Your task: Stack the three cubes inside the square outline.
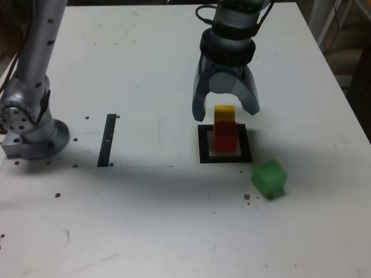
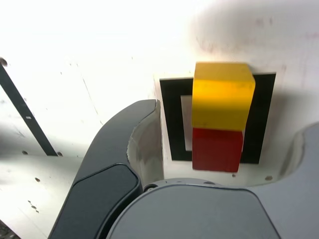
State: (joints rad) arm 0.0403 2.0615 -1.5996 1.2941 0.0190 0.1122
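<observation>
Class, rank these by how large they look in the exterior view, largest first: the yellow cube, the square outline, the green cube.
1. Square outline
2. Green cube
3. Yellow cube

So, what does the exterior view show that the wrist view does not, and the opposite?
Only the exterior view: the green cube, off the outline, and the arm's base on the table.
Only the wrist view: the pale, scuffed inner face of one finger.
Both: the open gripper, the yellow cube beside the red cube, the black square outline around them, and the black strip.
</observation>
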